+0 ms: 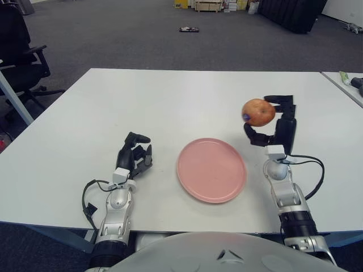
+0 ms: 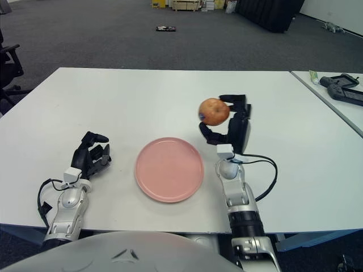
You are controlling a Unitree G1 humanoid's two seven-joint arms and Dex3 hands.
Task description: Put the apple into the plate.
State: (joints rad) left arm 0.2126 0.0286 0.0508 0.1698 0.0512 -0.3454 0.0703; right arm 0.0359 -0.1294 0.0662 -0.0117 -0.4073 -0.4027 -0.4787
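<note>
apple [image 1: 258,112]: smooth, faintly glossy skin, with a small sticker on its left side
plate [image 1: 211,169]: smooth pink surface with a soft sheen, plastic or glazed, cannot tell which
table [image 1: 170,107]: smooth matt white top, centre of the frame
right hand [image 1: 276,129]: matt black plastic fingers; silver metal-look wrist below
left hand [image 1: 134,156]: matt black plastic, silver forearm shell with a dull shine
floor [image 1: 130,34]: rough grey carpet, upper part of the frame
</note>
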